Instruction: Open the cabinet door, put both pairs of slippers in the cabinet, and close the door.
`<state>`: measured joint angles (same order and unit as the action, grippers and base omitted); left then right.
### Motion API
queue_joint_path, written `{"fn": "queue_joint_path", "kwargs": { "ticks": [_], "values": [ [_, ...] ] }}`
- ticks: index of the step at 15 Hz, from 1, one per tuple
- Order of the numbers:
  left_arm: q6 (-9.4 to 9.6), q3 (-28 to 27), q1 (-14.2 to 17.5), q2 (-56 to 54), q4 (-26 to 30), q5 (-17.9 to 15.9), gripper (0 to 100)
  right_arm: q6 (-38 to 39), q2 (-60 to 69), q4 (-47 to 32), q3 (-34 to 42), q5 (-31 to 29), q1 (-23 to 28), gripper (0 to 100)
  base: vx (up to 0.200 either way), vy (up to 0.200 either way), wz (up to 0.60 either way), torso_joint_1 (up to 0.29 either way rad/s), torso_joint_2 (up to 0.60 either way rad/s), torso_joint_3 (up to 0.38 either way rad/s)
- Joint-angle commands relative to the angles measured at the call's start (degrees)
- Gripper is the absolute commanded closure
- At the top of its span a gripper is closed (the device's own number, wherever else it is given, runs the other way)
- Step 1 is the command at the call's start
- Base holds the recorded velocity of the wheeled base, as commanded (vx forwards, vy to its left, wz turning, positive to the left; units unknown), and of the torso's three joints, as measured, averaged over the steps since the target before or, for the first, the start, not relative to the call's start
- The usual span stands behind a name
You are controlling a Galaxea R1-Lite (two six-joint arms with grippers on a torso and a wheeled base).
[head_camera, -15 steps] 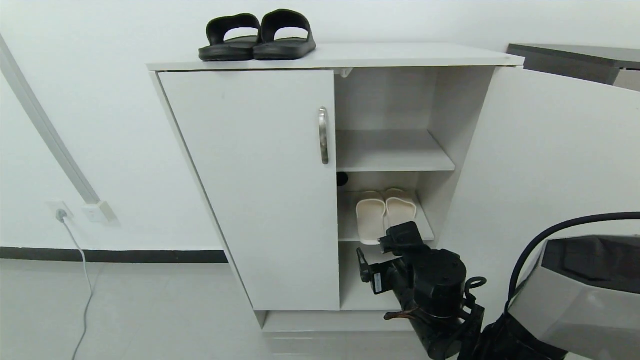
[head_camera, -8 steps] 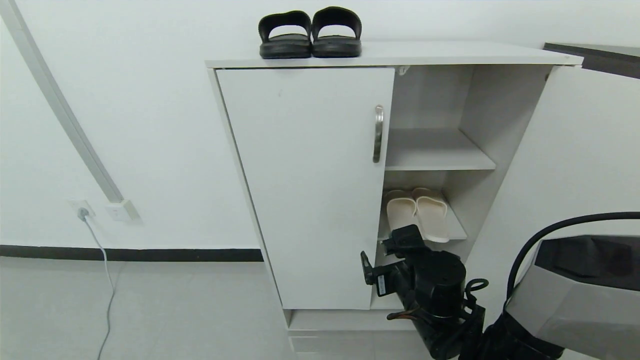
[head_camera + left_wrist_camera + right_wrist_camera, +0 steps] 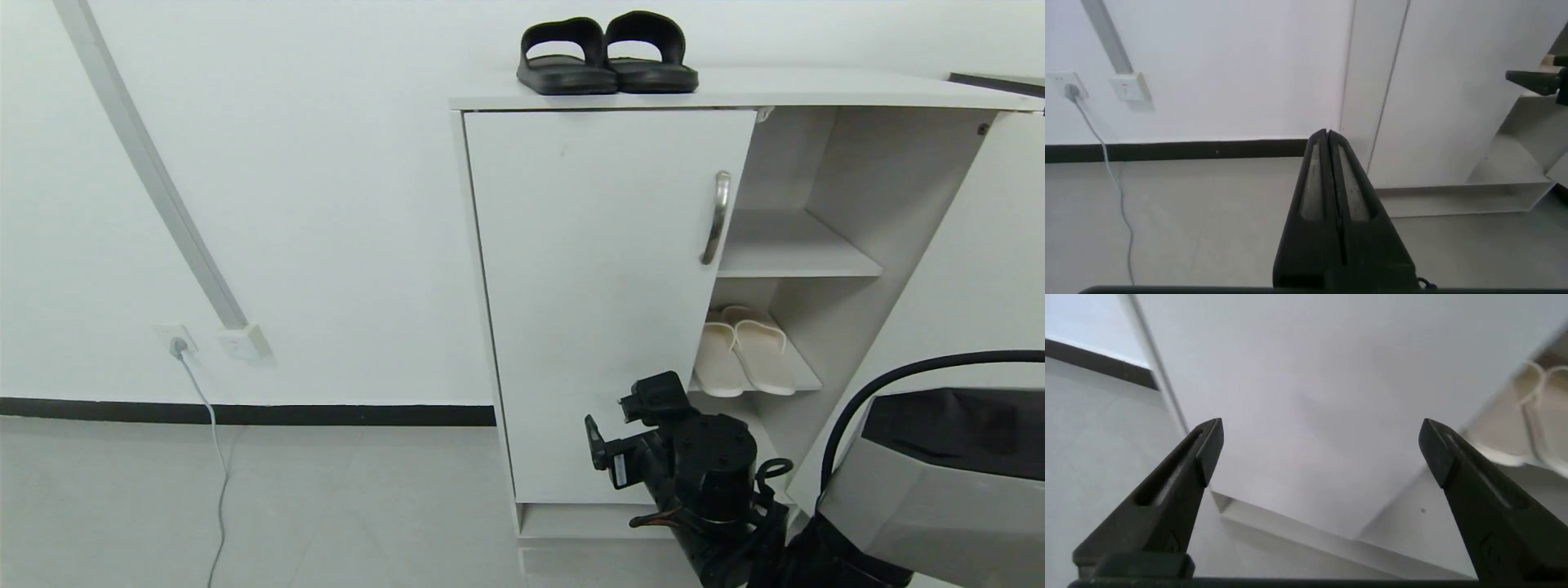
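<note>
R tool (image 3: 1321,429) wide apart near closed door (image 3: 604,302); L tool (image 3: 1327,139) tight together; black slippers (image 3: 608,53) atop cabinet (image 3: 816,86)

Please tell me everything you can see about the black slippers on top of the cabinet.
The black slippers are a pair of slides, each with one wide strap over a thick sole; they look like matte rubber or foam. They lie flat, side by side and touching, on the cabinet top near its front edge, above the closed door. Nothing else touches them.
</note>
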<state>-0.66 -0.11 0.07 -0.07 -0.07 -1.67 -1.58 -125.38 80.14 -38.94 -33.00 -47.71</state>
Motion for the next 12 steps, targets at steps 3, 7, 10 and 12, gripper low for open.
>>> {"fn": "queue_joint_path", "kwargs": {
  "ticks": [3,7,10,12],
  "values": [
    [0.31,0.0,0.0,0.1,0.0,-0.1,100,0.0,-0.3,-0.1,0.0,0.0,0.1,0,0.000,0.067,0.00,-0.001,0.00,-0.001],
    [0.31,0.0,0.0,0.1,0.0,-0.1,100,0.0,-0.5,-0.1,-0.1,0.0,0.3,0,0.000,0.000,0.00,0.000,0.00,0.000],
    [0.31,0.0,0.0,0.1,0.0,-0.1,100,0.0,-0.9,0.0,-0.2,0.0,0.4,0,0.000,0.000,0.00,0.000,0.00,0.000],
    [0.31,0.0,0.0,0.1,0.0,-0.1,100,0.0,-0.9,0.7,-0.1,0.0,0.4,0,0.000,0.000,0.00,0.000,0.00,0.000]
  ]
}}
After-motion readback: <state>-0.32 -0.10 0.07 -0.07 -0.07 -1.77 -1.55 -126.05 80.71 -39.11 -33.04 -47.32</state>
